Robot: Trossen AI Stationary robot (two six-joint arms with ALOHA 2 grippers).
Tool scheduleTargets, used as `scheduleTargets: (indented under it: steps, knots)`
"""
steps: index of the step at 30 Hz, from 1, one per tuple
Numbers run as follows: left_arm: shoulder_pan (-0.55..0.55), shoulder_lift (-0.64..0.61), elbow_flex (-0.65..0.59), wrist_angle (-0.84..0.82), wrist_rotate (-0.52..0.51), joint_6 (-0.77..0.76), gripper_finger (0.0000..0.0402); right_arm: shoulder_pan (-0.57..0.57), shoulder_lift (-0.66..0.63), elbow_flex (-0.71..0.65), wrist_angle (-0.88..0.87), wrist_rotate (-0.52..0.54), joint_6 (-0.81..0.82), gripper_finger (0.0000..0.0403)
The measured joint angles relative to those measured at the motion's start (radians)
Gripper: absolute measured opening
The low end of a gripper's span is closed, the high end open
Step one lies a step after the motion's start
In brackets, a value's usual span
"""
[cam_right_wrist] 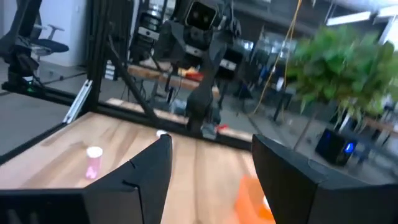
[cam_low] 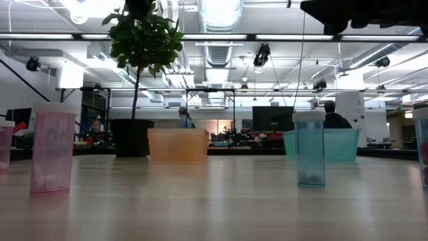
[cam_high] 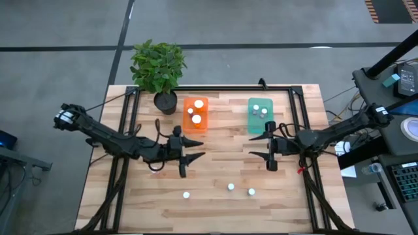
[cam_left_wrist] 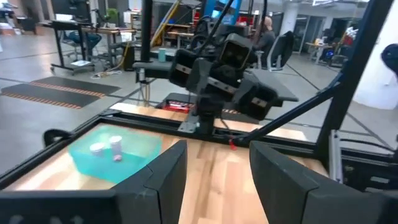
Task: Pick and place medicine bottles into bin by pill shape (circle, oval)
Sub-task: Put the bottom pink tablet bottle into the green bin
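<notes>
Light butcher-block bench [cam_high: 215, 166], planks running left-right, black frame rails along its sides and far edge. Near the far edge, left of centre: a potted plant [cam_high: 159, 65] in a black pot. Just beside it stands the orange tub [cam_high: 195, 112], white-capped bottles inside. Well to the right, the teal tub [cam_high: 260, 114], also with bottles in it. Toward the near edge, three small white-capped bottles stand apart in a loose row: one at left [cam_high: 186, 194], one in the middle [cam_high: 230, 187], one at right [cam_high: 251, 192]. From table height, a pink bottle [cam_low: 52, 151] and a teal bottle [cam_low: 309, 148] stand upright.
</notes>
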Motion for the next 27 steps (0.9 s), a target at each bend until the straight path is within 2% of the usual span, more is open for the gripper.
scheduleTargets:
  steps: [6, 12, 16, 24, 27]
  knots:
    - [-0.027, 0.090, 0.102, -0.044, 0.000, -0.022, 0.0157, -0.001, 0.000, -0.052, 0.115, -0.037, -0.056, 0.0210]
    - [-0.031, 0.164, 0.270, -0.305, -0.001, -0.180, 0.0157, -0.001, -0.001, -0.059, 0.129, -0.043, -0.115, 0.0210]
    - [-0.032, 0.237, 0.393, -0.453, 0.005, -0.228, 0.0157, -0.001, -0.009, -0.046, 0.132, -0.041, -0.125, 0.0210]
    - [-0.035, 0.368, 0.646, -0.899, 0.159, -0.505, 0.0157, -0.001, -0.046, -0.046, 0.083, -0.041, -0.123, 0.0210]
    - [-0.042, 0.406, 0.699, -0.983, 0.221, -0.587, 0.0157, -0.001, -0.075, -0.046, 0.038, -0.040, -0.122, 0.0210]
